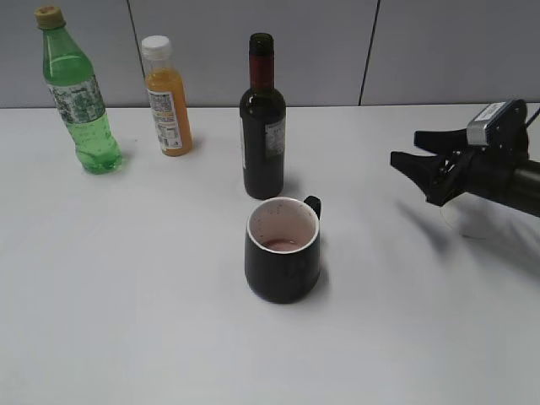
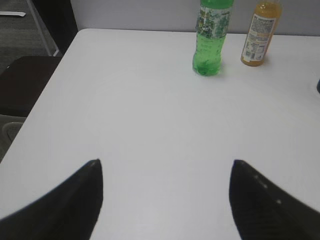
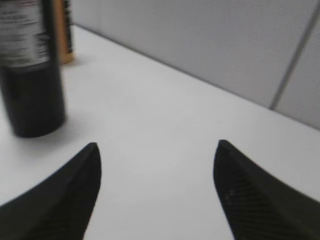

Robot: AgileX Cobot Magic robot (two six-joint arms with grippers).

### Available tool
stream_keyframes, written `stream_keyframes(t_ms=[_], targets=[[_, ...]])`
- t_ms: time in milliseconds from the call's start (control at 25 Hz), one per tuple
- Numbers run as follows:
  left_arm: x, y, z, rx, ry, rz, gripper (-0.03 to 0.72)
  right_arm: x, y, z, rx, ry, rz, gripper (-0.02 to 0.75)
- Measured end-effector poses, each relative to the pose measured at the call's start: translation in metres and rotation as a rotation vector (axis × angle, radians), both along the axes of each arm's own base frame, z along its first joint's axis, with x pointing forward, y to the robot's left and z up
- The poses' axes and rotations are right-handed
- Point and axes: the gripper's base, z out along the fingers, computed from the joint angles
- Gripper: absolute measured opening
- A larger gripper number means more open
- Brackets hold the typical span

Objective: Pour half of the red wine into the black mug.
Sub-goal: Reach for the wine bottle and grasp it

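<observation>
- The dark glass wine bottle with the red foil neck and small white label (image 1: 263,126) stands upright and uncapped near the middle of the white table (image 1: 126,295), with no gripper on it.
- Right in front of it, close but not touching, sits the squat matte black mug with the speckled white inside (image 1: 283,251), its handle turned to the back right.
- Look inside the mug: a shallow pool of dark red liquid (image 1: 281,245) lies at the bottom, and the inner wall carries a pinkish tint.
- Over on the right, the black right gripper (image 1: 415,159) hovers above the table, well apart from bottle and mug, its fingers spread wide with nothing between them.
- The right wrist view agrees: two dark fingertips (image 3: 75,190) with bare table between, the wine bottle blurred at the upper left.
- The left gripper (image 2: 165,167) is spread too, empty, over bare table in its own view; it does not show in the exterior view.
- Back left stand a green plastic bottle with a tan cap (image 1: 76,93) and, beside it, an orange juice bottle with a white cap (image 1: 167,97), both upright and well apart from the mug.
</observation>
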Motion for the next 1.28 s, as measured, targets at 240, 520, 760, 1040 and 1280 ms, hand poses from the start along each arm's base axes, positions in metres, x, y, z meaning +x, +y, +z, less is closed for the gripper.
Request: stream_keyframes(t_ms=[240, 520, 760, 1040, 1280], targets=[[0.000, 0.000, 0.000, 0.000, 0.000, 0.000, 0.589, 0.021, -0.029, 0.012, -0.057, -0.172, -0.353, 0.643], [0.000, 0.000, 0.000, 0.000, 0.000, 0.000, 0.589, 0.041, -0.070, 0.022, -0.153, -0.069, -0.795, 0.636], [0.000, 0.000, 0.000, 0.000, 0.000, 0.000, 0.589, 0.062, -0.080, 0.044, -0.280, 0.204, -0.840, 0.633], [0.000, 0.000, 0.000, 0.000, 0.000, 0.000, 0.589, 0.086, -0.087, 0.094, -0.329, 0.678, -0.872, 0.617], [0.000, 0.000, 0.000, 0.000, 0.000, 0.000, 0.589, 0.080, -0.082, 0.154, -0.400, 1.010, -0.784, 0.594]])
